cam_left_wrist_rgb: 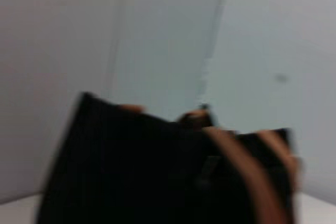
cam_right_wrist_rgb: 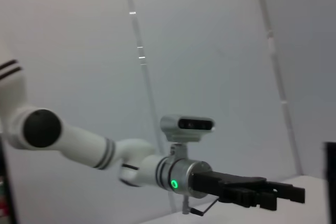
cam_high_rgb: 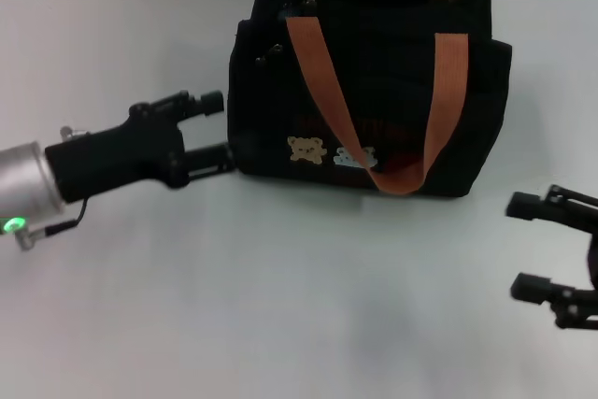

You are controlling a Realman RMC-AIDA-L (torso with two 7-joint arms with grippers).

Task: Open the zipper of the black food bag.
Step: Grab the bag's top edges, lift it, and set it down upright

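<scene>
Black food bag [cam_high_rgb: 374,91] stood upright, far centre of desk [cam_high_rgb: 280,306]. Left gripper [cam_high_rgb: 220,128] positioned at bag's left side, fingers apart. Right gripper [cam_high_rgb: 528,245] parked near right, fingers apart.

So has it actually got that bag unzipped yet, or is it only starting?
Only starting. Nothing looks done: no gripper is on the black food bag. In hand: the left gripper, fingers open, is at the bag's left end. The right gripper waits open, off to the right. Still left: finding and pulling the zipper along the top.
</scene>
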